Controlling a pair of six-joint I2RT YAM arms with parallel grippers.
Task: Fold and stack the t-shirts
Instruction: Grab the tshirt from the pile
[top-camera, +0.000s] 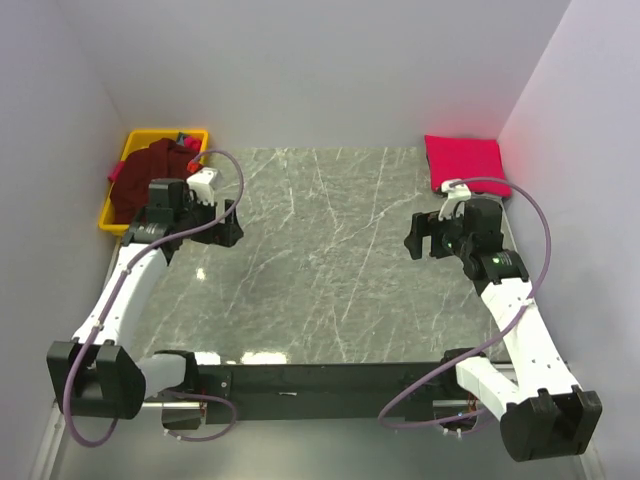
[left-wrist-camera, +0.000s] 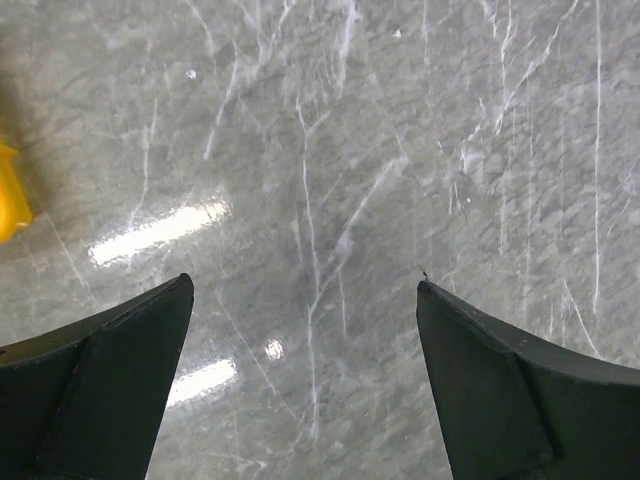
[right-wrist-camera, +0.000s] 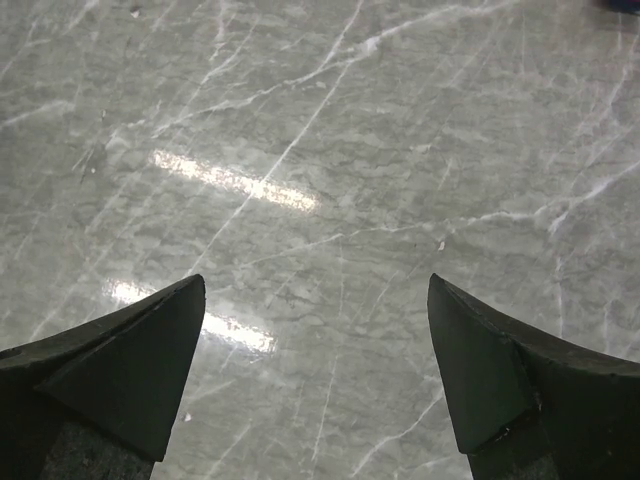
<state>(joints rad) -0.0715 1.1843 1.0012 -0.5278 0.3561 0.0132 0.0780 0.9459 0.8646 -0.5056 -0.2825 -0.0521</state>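
Observation:
A dark maroon t-shirt (top-camera: 150, 170) lies crumpled in the yellow bin (top-camera: 118, 215) at the far left. A bright pink-red t-shirt (top-camera: 463, 163) lies folded at the table's far right corner. A bit of blue cloth (top-camera: 183, 136) shows at the bin's back; the grey-blue shirt is otherwise hidden. My left gripper (top-camera: 228, 222) is open and empty over the marble just right of the bin, and its view (left-wrist-camera: 305, 290) shows only bare table between the fingers. My right gripper (top-camera: 417, 236) is open and empty, below and left of the pink-red shirt, over bare marble (right-wrist-camera: 315, 290).
The grey marble table (top-camera: 330, 260) lies between pale walls on the left, back and right. The yellow bin's edge (left-wrist-camera: 8, 195) shows at the left of the left wrist view. The arm bases stand on a black rail (top-camera: 320, 385) at the near edge.

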